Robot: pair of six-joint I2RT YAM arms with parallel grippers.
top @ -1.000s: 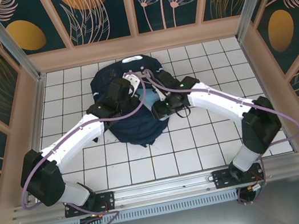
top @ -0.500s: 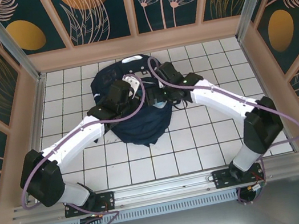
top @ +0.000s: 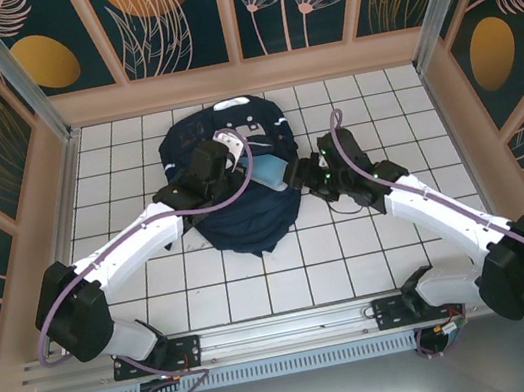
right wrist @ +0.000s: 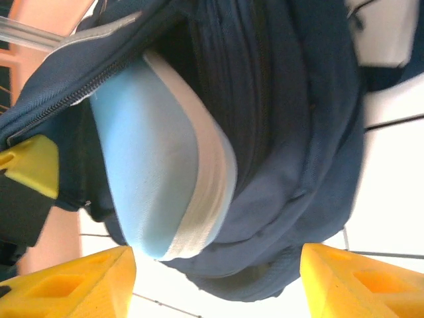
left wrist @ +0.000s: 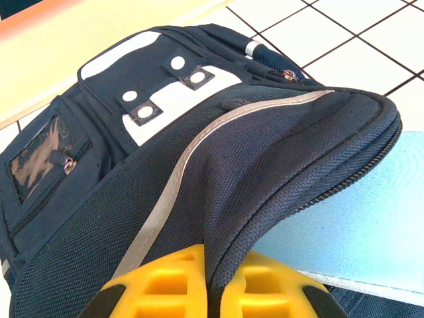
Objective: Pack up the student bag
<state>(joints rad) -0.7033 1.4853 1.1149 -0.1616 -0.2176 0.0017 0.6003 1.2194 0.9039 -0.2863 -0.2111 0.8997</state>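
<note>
Bright, even light falls from above onto the white tiled table (top: 258,288), leaving only soft, faint shadows under the arms and around the student bag (top: 247,227) near the table's far edge; the overhead view is sharp throughout. From the left wrist the bag's weave is crisp, while the yellow fingers (left wrist: 165,288) of the left gripper (left wrist: 212,295) look soft. The right wrist view is smeared by blur, its tiles blown out to white, and the right gripper (right wrist: 215,268) has hazy fingers (right wrist: 73,281).
</note>
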